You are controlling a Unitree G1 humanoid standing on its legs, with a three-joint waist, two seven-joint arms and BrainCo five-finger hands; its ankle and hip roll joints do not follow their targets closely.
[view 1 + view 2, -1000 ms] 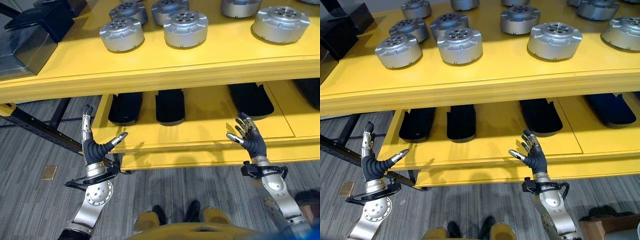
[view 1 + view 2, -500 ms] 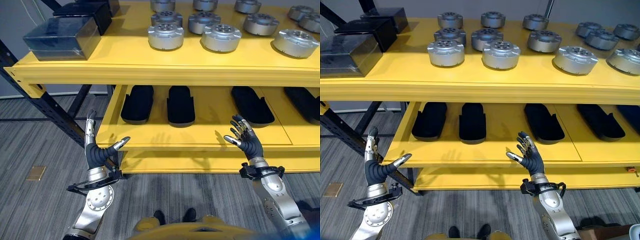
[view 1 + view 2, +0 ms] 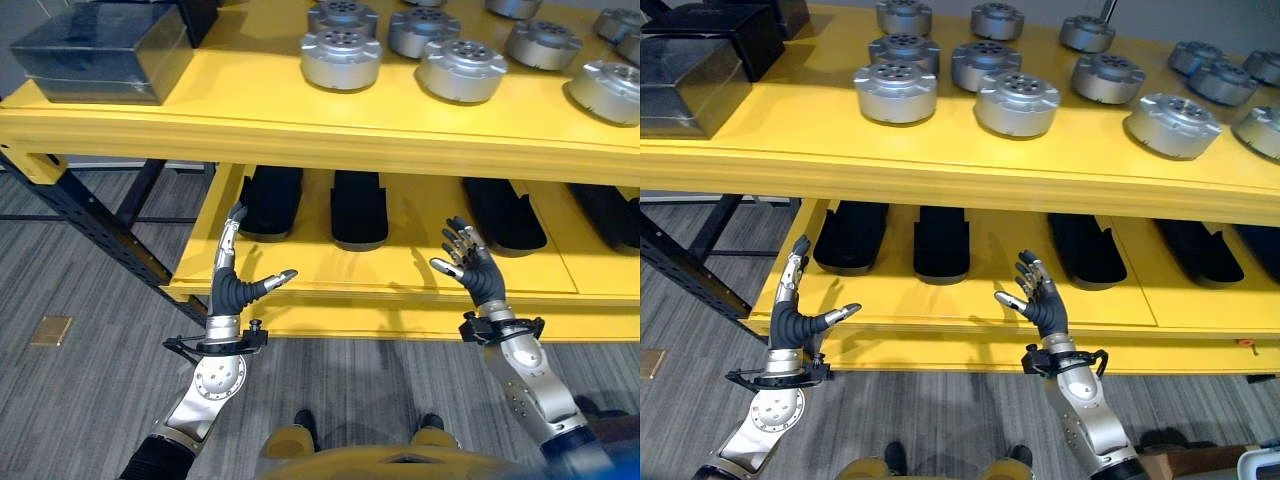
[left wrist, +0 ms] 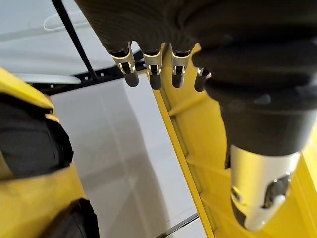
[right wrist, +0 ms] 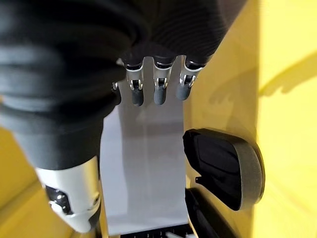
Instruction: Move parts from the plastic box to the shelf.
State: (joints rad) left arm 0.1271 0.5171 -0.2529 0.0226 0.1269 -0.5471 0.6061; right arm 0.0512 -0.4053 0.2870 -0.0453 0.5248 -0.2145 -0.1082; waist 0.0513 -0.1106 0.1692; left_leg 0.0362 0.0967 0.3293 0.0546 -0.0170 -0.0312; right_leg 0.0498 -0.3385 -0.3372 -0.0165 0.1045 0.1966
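Several round silver parts point(image 3: 340, 59) stand on the top board of the yellow shelf point(image 3: 300, 135). My left hand point(image 3: 233, 289) is raised in front of the lower board's left end, fingers straight and thumb spread, holding nothing. My right hand point(image 3: 474, 270) is up before the middle of the lower board, fingers spread and empty. In the left wrist view its fingers point(image 4: 151, 67) point along the yellow frame. The right wrist view has the right hand's fingers point(image 5: 158, 87) extended past a black tray point(image 5: 223, 168).
Several black oblong trays point(image 3: 358, 207) lie on the lower board. A dark box point(image 3: 100, 50) sits at the top board's left end. A black steel brace point(image 3: 95, 225) runs down to the grey floor at the left. A small brass floor plate point(image 3: 50, 330) lies at the far left.
The camera has shifted. Both hands stay raised and open; the left hand now sits nearer the lower board's edge.
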